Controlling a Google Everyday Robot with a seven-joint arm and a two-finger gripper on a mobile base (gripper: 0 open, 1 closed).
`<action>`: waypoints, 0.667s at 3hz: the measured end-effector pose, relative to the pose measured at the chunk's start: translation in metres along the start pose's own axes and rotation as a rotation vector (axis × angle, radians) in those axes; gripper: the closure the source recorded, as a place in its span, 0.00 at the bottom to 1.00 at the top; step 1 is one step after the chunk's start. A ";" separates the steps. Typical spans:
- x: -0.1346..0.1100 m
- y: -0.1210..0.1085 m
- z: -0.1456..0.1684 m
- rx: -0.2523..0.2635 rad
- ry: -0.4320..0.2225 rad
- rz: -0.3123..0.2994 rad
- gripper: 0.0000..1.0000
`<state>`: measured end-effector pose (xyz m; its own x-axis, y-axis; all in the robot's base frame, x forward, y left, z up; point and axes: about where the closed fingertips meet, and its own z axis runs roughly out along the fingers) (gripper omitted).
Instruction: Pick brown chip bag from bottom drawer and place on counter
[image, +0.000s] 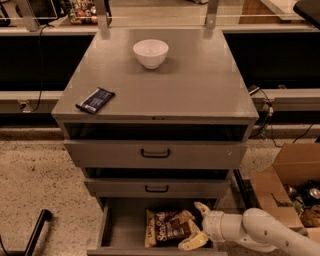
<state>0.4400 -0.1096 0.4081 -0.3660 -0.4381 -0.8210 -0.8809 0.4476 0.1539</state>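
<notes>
Gripper (198, 226) low at right, fingers spread apart. Counter (195, 90) tops the cabinet. Drawer (122, 225) pulled open at bottom. Bag (167, 227) lies flat in it, right end between the fingers. Bowl (150, 52) at counter's back; wrapper (95, 100) front left.
</notes>
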 end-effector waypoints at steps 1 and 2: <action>0.002 0.004 0.004 -0.012 0.005 0.005 0.00; 0.024 -0.014 0.015 0.005 0.036 0.021 0.00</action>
<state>0.4483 -0.1151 0.3778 -0.3954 -0.4562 -0.7972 -0.8713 0.4611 0.1683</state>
